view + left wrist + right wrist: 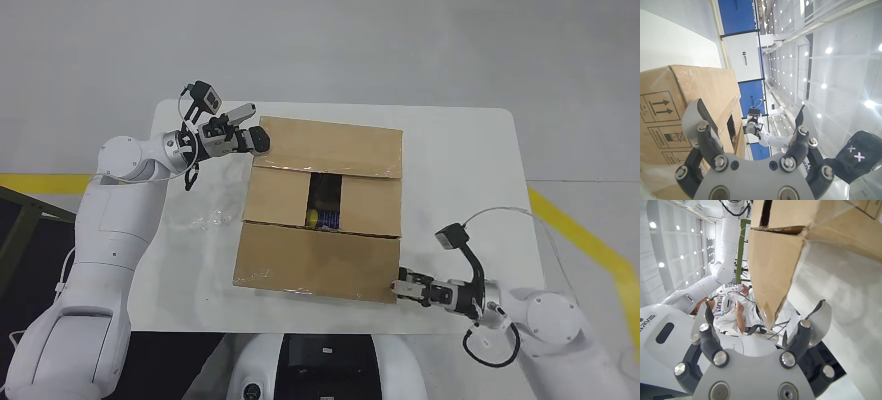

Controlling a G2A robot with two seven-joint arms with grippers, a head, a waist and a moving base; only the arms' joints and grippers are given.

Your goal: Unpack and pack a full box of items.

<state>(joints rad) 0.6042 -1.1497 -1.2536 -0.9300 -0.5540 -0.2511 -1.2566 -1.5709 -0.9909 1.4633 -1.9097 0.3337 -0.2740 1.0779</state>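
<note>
We see the box (pixel 320 205) in the middle of the white table (pixel 470 150) (flaps nearly shut), with grey floor (pixel 90 50) and a yellow line (pixel 585 240) around. The left gripper (pixel 260 138) gapes at its 10 o'clock corner, and the right gripper (pixel 403 285) gapes at 5 o'clock.

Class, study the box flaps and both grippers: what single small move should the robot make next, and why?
Probably close the right gripper on the flap corner of the cardboard box, ready to lift it. It is open around that corner, and the flaps cover all but a glimpse of the items.
</note>
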